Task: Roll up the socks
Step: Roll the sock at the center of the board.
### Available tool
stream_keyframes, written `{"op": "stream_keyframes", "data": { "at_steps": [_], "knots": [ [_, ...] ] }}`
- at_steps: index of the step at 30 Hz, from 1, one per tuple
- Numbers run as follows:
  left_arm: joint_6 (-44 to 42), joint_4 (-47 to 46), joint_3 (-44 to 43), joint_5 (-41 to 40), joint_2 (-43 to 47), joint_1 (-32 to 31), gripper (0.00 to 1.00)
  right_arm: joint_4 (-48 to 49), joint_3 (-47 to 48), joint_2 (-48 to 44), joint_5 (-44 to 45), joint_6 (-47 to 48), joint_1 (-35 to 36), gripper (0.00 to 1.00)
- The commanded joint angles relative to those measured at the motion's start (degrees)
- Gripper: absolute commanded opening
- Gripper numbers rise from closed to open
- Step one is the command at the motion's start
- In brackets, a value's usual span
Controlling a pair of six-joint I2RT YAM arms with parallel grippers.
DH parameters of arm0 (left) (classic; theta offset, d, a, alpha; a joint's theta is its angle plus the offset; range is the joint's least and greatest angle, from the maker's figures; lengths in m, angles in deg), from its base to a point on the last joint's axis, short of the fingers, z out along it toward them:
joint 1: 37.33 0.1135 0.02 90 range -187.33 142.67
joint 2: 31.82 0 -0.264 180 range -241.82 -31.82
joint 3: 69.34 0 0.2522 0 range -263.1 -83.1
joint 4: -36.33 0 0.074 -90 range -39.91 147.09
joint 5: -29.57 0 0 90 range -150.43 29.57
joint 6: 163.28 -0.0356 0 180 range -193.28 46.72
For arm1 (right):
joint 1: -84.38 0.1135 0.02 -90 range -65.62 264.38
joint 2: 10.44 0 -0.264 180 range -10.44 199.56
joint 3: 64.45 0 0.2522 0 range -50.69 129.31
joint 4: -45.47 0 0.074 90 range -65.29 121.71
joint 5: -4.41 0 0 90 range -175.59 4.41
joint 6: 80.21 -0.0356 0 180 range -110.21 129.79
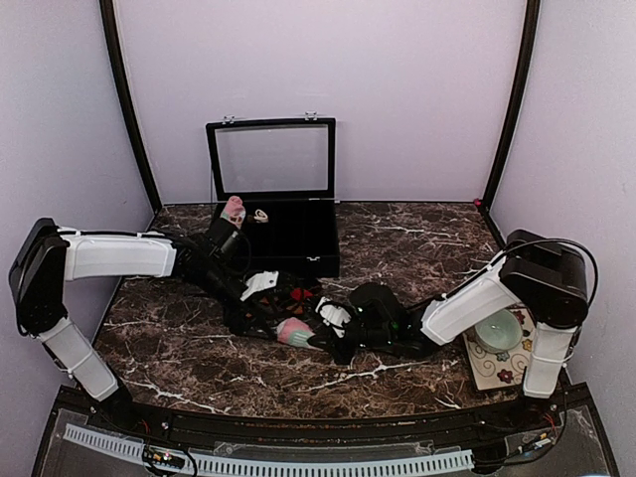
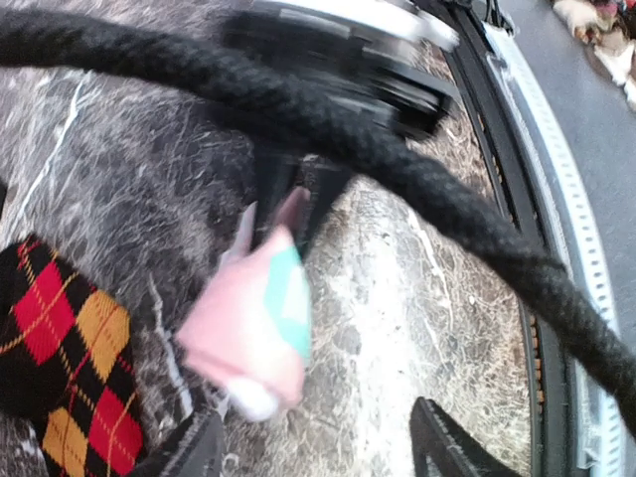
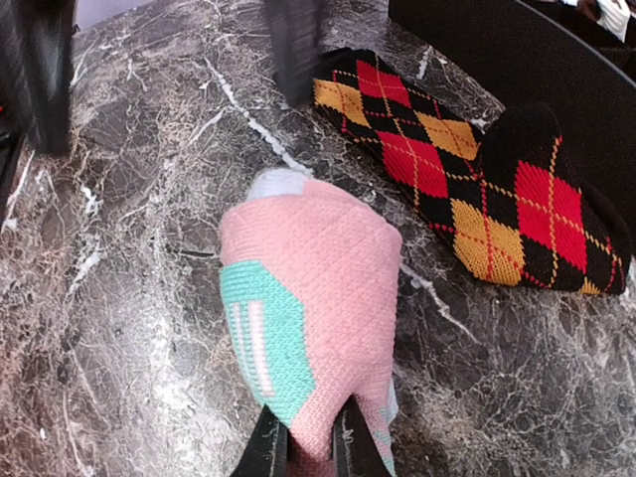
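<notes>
Two tools meet mid-desk [image 1: 179,338]: the left tool [image 2: 318,452] hangs released by the flat black argyle sock [image 3: 467,189], at about eleven o'clock of the bunched pink sock [image 3: 303,308], which the right tool [image 3: 310,442] pinches. Best roll it tight, fabric taut.

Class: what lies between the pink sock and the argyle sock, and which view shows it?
Bare marble table separates pink sock from argyle sock, shown in the right wrist view.

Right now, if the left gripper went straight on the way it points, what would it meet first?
Most likely the pink sock, pinched in the right gripper, ahead of the open left gripper; depth is unclear.
</notes>
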State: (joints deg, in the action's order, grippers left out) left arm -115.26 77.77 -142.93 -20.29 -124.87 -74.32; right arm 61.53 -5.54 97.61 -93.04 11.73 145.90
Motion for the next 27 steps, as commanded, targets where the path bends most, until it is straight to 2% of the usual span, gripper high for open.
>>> {"op": "stream_keyframes", "data": {
  "at_steps": [1, 4, 8, 19, 27],
  "knots": [
    [-5.42, -10.73, 5.85, -4.83, 5.27, -5.16, 0.65, -12.68, -3.28, 3.72, -7.39, -6.42, -1.3, 0.0],
    [-5.85, -14.4, 6.63, -12.0, 3.33, -7.84, 0.61, -14.27, -1.91, 4.15, -9.96, -9.1, -2.47, 0.0],
    [-8.91, -14.74, 5.53, -14.82, 1.79, -8.45, 0.65, -15.94, 0.28, 6.27, -14.56, -13.89, -4.15, 0.0],
    [-18.42, -13.16, 5.46, -23.95, -0.27, -11.98, 0.65, -16.22, 6.75, 10.28, -35.94, -26.0, -7.53, 0.0],
    [-20.85, -15.71, 10.31, -31.83, 1.31, -16.83, 0.64, -12.95, 9.98, 11.24, -42.05, -33.68, -8.18, 0.0]
  ]
}}
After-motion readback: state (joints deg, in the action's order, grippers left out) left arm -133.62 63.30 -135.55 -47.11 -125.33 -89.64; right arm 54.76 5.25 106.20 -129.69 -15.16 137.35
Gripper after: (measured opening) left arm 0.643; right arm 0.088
